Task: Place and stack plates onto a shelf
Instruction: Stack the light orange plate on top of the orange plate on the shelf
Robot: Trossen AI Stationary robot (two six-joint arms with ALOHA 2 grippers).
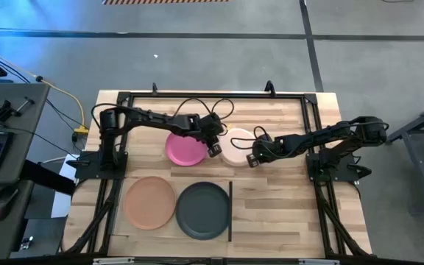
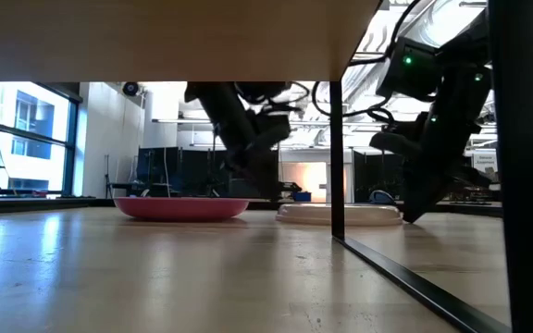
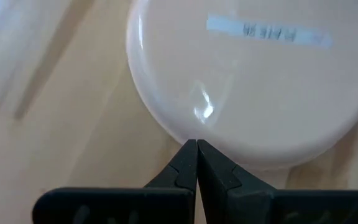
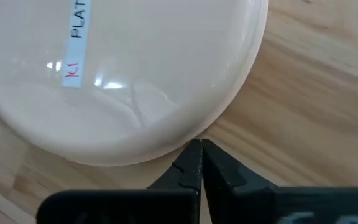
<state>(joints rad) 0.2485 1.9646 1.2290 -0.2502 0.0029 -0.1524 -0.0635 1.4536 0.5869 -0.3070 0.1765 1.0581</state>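
Note:
The cream plate (image 1: 235,146) lies on the striped tabletop, seemingly bottom up, with a strip label on it (image 3: 266,31). The pink plate (image 1: 185,148) sits on the table just to its left. The tan plate (image 1: 150,202) and the dark plate (image 1: 203,210) lie side by side on the pale shelf panel (image 1: 219,228) near the table's near edge. My left gripper (image 1: 213,149) is shut at the cream plate's left rim. My right gripper (image 1: 253,159) is shut at its right near rim. My left gripper (image 3: 196,146) has its shut fingertips against the cream plate's outer rim (image 3: 188,135) on the plate's left side, coming at it slanting down from the left. The plate lies flat on the table. My right gripper (image 4: 199,146) has its shut fingertips against the cream plate's outer rim (image 4: 188,138) on the right near side, slanting down from the right. Nothing is pinched between the fingers.
In the low view the shelf's underside (image 2: 155,37) spans the top of the picture and its black leg (image 2: 337,157) stands in front of the cream plate (image 2: 368,215). A black frame (image 1: 197,96) borders the table. Bare wood lies to the right of the shelf (image 1: 293,213).

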